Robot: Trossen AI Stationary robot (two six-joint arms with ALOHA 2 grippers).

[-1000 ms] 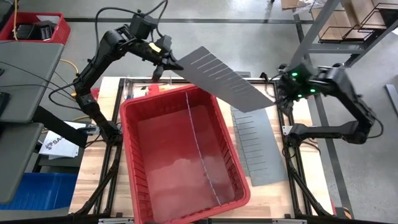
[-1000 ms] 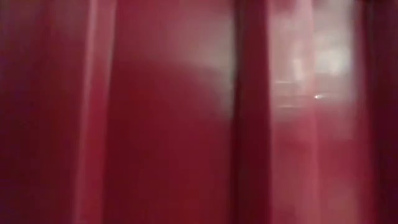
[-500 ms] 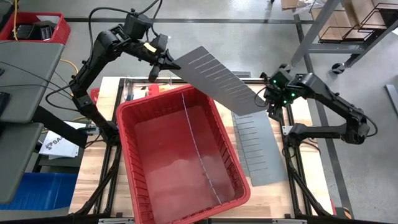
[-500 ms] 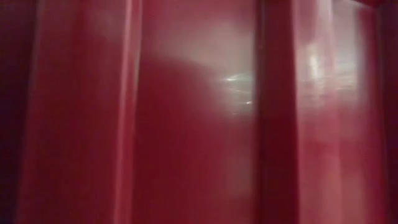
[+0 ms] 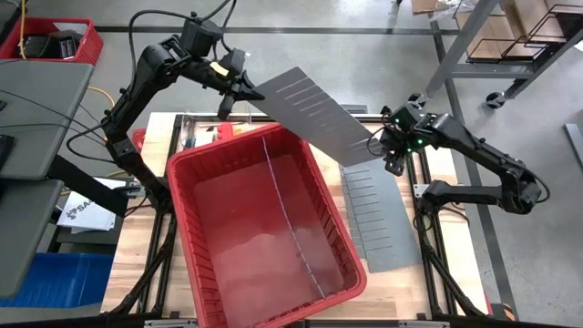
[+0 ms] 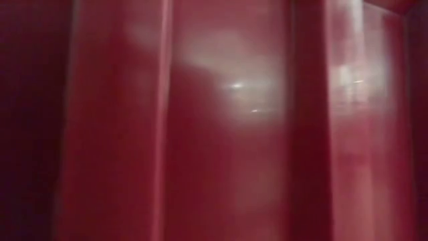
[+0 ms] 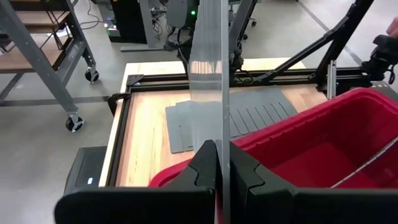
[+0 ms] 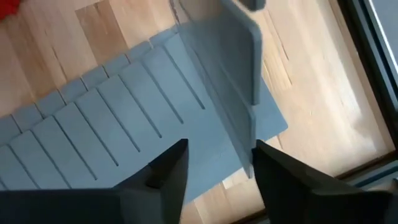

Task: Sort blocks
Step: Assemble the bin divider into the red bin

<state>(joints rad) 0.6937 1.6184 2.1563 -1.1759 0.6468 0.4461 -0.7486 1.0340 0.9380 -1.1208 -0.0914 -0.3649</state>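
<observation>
You won't find any blocks in these views; the red bin (image 5: 264,228) at frame centre shows none, and its wall fills the low view. Your left gripper (image 5: 239,94), upper left, is clamped on one end of a grey slotted divider sheet (image 5: 314,114) held above the bin. Your right gripper (image 5: 390,155), right of centre, has its fingers apart around the sheet's far edge, above more divider sheets (image 5: 378,214) lying flat on the table (image 5: 437,273).

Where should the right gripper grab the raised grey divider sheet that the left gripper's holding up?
At its free far end. The raised divider sheet hangs edge-on between the right gripper's open fingers, so close across its thin faces. The left gripper already clamps the other end.
</observation>
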